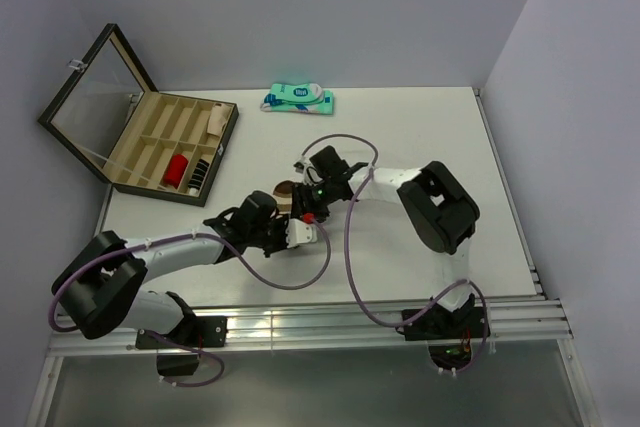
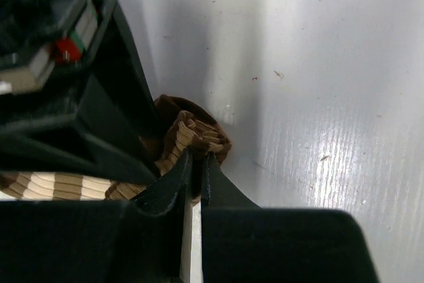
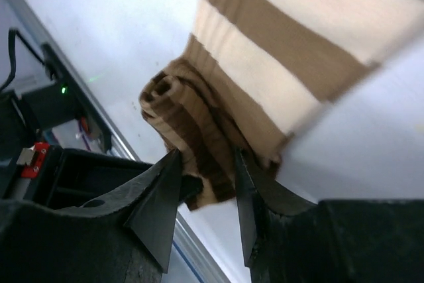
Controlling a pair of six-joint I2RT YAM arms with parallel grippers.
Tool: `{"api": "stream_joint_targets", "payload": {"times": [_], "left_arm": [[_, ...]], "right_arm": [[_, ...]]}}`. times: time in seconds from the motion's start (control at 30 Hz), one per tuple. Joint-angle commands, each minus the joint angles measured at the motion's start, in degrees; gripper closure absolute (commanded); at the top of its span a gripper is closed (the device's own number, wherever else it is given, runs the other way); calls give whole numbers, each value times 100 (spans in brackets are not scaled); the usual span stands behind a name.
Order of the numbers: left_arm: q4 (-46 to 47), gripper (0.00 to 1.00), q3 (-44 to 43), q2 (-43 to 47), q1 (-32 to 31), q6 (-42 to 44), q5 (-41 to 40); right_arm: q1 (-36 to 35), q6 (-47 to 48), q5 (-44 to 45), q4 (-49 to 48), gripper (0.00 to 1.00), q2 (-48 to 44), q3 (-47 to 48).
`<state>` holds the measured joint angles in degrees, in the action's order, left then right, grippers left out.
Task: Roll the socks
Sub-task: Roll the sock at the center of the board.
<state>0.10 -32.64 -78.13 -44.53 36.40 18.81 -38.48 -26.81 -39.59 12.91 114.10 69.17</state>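
We count one sock (image 1: 283, 189) in view, brown with wide tan bands. It lies near the middle of the bench (image 1: 430, 127), a little toward the front edge, where the two arms meet. One end is bunched into a loose curl and the rest runs out flat.

The left gripper (image 2: 197, 157) has its fingers drawn together with only a sliver of bench showing between them. Their tips sit right at the bunched end, with fabric caught between them. The right gripper (image 3: 207, 154) has its jaws apart, one on each side of the curl, and the fabric fills the space between them.

One box (image 1: 228, 132) stands at the back-left corner with its glass lid up. In its compartments we make out three things: one red (image 1: 177, 167), one black with pale stripes (image 1: 198, 175) and one pale (image 1: 213, 124). One teal-and-white package (image 1: 298, 99) lies flat at the back edge, well apart from the sock.
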Motion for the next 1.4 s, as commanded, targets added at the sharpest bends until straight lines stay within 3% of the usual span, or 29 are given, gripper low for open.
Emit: {"api": "stream_joint_targets", "payload": {"times": [0.0, 0.4, 0.6, 0.77, 0.87, 1.0, 1.13, 1.37], "left_arm": [[-616, 100, -110, 35, 199, -265, 184], [-1810, 100, -1103, -686, 876, -239, 1397], [-2767, 100, -1894, -1511, 1262, -125, 2098], [-3366, 100, -2465, -2188, 1631, -72, 2697], [-3726, 100, -2764, -2592, 1755, -2, 3058], [-4219, 100, -3238, -3268, 1834, 112, 3585], [-4658, 100, -3555, -3690, 1913, 244, 3928], [-6274, 100, -4337, -4482, 2089, 1104, 4359]], "right_arm": [[270, -359, 892, -349, 55, -555, -420], [657, -782, 2289, -746, 54, -2084, -1607], [710, -765, 3096, -1009, 54, -3279, -2425], [675, -431, 3273, -1264, 54, -4657, -3101], [395, -19, 3571, -1264, 54, -5177, -3181], [-718, 814, 4229, -1203, 54, -5311, -2963], [-1782, 1439, 4855, -966, 53, -4777, -2654], [-2664, 2082, 5189, -729, 54, -3827, -2057]]}}
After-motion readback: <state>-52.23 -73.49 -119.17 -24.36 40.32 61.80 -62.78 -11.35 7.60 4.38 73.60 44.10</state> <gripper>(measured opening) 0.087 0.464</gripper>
